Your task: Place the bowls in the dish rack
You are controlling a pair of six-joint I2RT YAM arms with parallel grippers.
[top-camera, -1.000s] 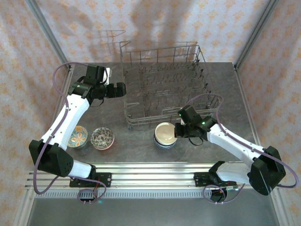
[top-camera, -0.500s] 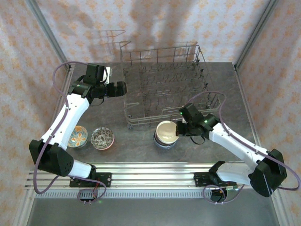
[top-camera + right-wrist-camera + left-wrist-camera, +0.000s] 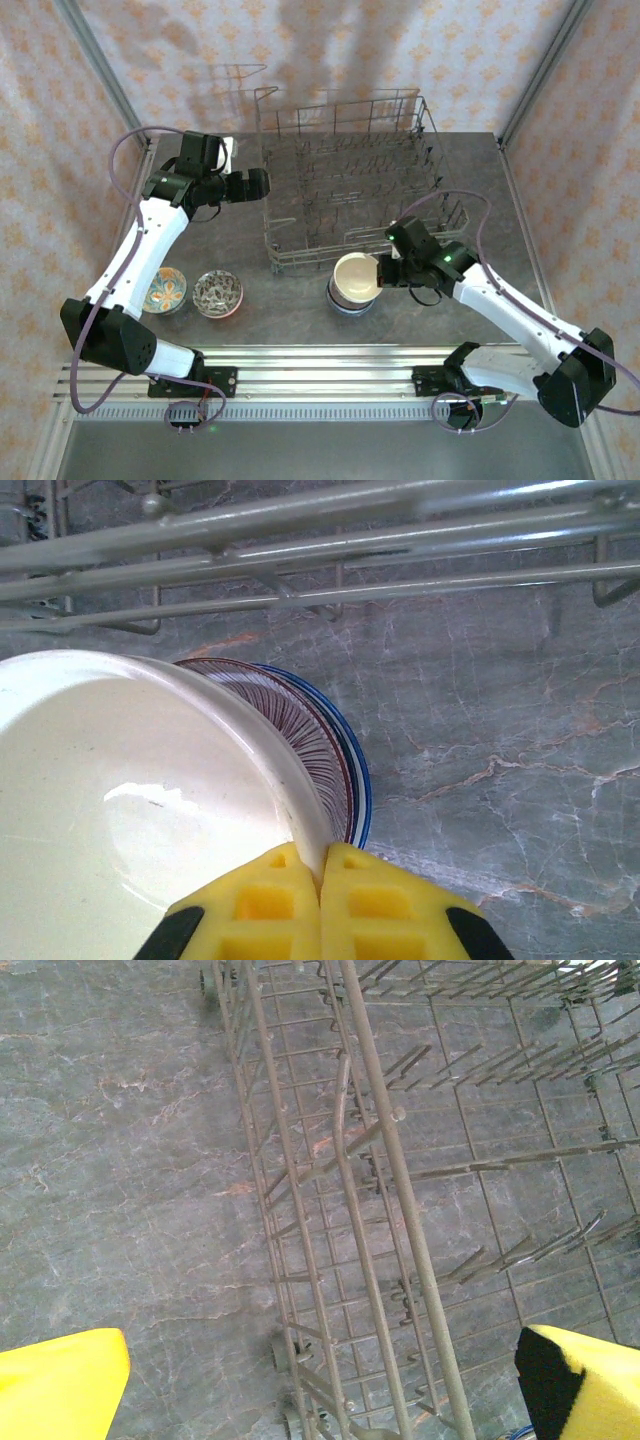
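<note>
My right gripper (image 3: 382, 272) (image 3: 320, 865) is shut on the rim of a cream bowl (image 3: 354, 277) (image 3: 130, 810), holding it tilted above a blue-rimmed striped bowl (image 3: 330, 750) (image 3: 343, 303) on the table. The grey wire dish rack (image 3: 350, 180) (image 3: 400, 1190) stands just behind them. My left gripper (image 3: 262, 186) hovers open at the rack's left rim with nothing between its yellow pads (image 3: 60, 1385). Two patterned bowls (image 3: 165, 290) (image 3: 218, 293) sit on the table at the left.
The rack's front rail (image 3: 320, 540) crosses close above the lifted bowl in the right wrist view. Bare grey table (image 3: 290, 310) lies between the bowl pairs. A metal rail (image 3: 320, 365) runs along the near edge.
The right gripper has lifted and tilted the cream bowl off the stack, moving slightly up. The left gripper shifted a little toward the rack's back left.
</note>
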